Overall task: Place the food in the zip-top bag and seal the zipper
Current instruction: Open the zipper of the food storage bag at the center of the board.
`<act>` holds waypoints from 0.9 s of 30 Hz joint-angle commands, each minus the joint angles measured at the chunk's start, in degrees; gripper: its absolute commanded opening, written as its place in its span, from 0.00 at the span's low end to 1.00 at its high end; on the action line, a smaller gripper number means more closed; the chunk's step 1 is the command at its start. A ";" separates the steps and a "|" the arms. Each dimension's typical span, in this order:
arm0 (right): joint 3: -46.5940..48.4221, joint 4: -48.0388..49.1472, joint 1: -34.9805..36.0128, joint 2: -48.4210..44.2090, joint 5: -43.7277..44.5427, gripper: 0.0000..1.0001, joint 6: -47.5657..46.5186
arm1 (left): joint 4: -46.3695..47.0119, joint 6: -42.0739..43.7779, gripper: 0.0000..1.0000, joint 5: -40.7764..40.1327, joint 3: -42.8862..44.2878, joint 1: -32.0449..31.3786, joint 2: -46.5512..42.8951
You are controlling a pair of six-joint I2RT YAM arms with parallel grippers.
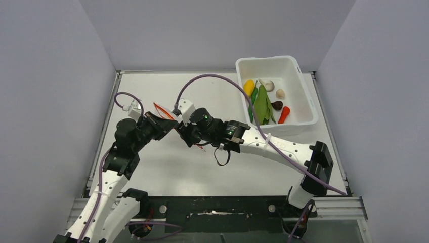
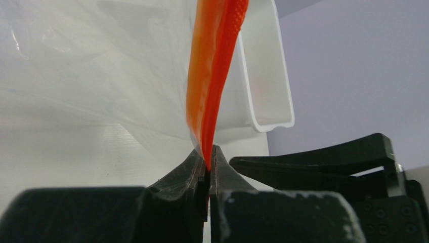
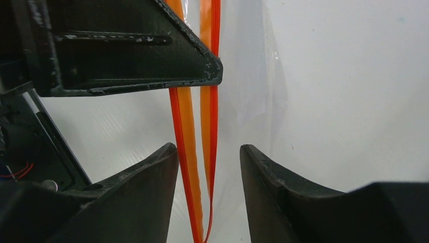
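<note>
**Zip-top bag** [image 2: 101,76]: clear, soft, wrinkled film, directly ahead of both grippers.
**Zipper** [image 2: 212,76]: red-orange strip whose two tracks stand apart, probably so the mouth can take food.
**Left gripper** [image 2: 208,157]: clenched partway along the zipper, anchoring the bag.
**Right gripper** [image 3: 208,152]: released, jaws straddling both tracks.
**Food** [image 1: 263,104]: in the white tub [image 1: 275,68], well beyond the right gripper.
</note>
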 commanded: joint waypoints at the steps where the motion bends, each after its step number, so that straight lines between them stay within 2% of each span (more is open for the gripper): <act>1: 0.56 3.54 0.23 1.75 1.51 0.41 0.23 | 3.93 -1.27 0.01 2.60 1.44 0.09 -1.57; 3: 0.13 3.77 0.06 2.08 3.00 0.19 -0.30 | 3.24 -0.75 0.03 2.85 1.60 0.10 -1.57; 4: -0.32 4.07 -0.07 1.83 3.33 0.11 -0.33 | 2.69 -0.32 0.04 2.82 1.80 0.09 -1.59; 6: -1.56 5.28 -0.49 0.56 3.03 0.05 -0.07 | 0.94 0.96 0.05 2.52 2.28 0.10 -1.54; 11: -5.09 8.20 -2.45 -3.28 -1.70 0.03 2.06 | -2.24 4.79 0.12 1.26 4.16 0.09 -0.73; 14: -7.95 10.51 -4.60 -5.54 -5.11 0.01 4.94 | -0.44 4.27 0.31 2.32 4.10 0.09 -0.54; 17: -10.84 13.30 -6.60 -7.47 -10.62 0.01 7.33 | 6.75 1.63 0.40 6.01 1.41 0.09 -0.76; 21: -12.52 16.01 -8.88 -8.65 -16.52 0.00 9.79 | 14.36 -1.48 0.41 9.08 -2.79 0.09 -0.57; 27: -12.62 17.13 -8.93 -9.15 -19.28 0.00 10.54 | 23.68 -4.47 0.44 12.98 -5.73 0.03 1.69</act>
